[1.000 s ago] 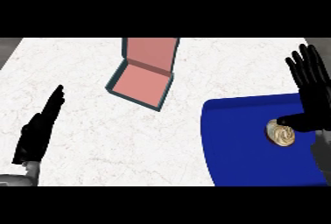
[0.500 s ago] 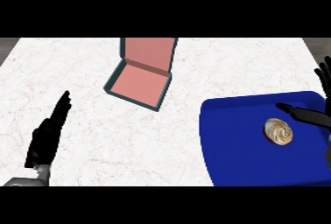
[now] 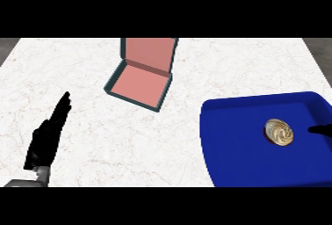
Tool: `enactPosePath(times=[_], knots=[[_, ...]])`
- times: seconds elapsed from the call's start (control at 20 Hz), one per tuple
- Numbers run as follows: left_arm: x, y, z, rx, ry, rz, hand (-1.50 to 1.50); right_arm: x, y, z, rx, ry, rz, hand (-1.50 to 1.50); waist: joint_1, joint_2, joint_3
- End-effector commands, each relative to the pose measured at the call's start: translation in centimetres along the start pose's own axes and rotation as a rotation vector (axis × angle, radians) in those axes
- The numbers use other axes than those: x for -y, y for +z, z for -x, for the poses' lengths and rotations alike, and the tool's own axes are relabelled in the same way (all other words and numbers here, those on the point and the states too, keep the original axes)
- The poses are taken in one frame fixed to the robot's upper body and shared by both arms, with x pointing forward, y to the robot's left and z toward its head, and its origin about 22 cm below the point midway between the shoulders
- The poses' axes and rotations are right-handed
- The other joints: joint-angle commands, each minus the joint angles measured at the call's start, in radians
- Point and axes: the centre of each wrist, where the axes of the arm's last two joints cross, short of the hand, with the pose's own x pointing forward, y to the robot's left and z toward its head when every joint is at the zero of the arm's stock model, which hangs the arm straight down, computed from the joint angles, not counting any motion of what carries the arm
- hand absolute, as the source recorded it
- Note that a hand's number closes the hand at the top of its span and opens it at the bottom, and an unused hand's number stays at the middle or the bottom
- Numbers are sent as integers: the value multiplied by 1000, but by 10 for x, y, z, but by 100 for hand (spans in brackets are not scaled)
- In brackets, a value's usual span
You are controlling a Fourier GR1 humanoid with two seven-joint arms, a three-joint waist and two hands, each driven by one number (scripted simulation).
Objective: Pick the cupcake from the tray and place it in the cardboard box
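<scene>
The cupcake (image 3: 279, 132) sits in the blue tray (image 3: 246, 154), toward the tray's 2 o'clock part, well inside the rim. It is seen from above as an oval with a pale swirl on top; the oval's long axis runs from 11 to 5 o'clock, and the top faces up toward the view.

The tray fills the counter's 4 o'clock area, its right side cut by the view's edge. The cardboard box (image 3: 139, 83) lies at about 11 o'clock from the tray, well apart from it, on the white marbled counter (image 3: 97, 127). It is open, pink inside with a dark teal rim, its flap standing up at the far side toward 12 o'clock. Bare counter lies between box and tray; nothing stands on that stretch.

Only a black fingertip of the right hand (image 3: 319, 129) shows, at the view's 3 o'clock edge, over the tray. It points toward 9 o'clock at the cupcake and lies just beside it, not touching. Whether that hand's fingers are released or clenched I cannot tell.

The left hand (image 3: 45, 143) rests at 8 o'clock, fingers straight and released, pointing toward 12 o'clock, holding nothing, well apart from box and tray
</scene>
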Motion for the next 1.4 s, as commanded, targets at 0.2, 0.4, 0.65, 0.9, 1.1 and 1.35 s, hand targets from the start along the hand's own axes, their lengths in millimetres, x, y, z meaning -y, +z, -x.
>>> enactPosePath(times=[0.2,0.4,0.65,0.9,1.1,1.35], knots=[[2,1,3,-13,1,-8,0,18,3,-36,-192,315,-430,-150,-1,-1,0],[-9,0,18,2,-13,3,0,-17,-5,-67,-222,335,-504,-150,6,1,0],[17,-4,-12,12,0,-10,0,-38,2,-65,-282,346,-486,-150,0,0,2],[4,19,15,8,1,7,0,-57,3,-67,-334,371,-487,-150,3,0,2],[1,-9,-6,7,-8,1,0,-64,-5,-60,-369,406,-494,-150,2,1,2],[-8,-6,-10,6,6,-1,0,-65,0,-44,-373,386,-483,-150,1,1,3]])
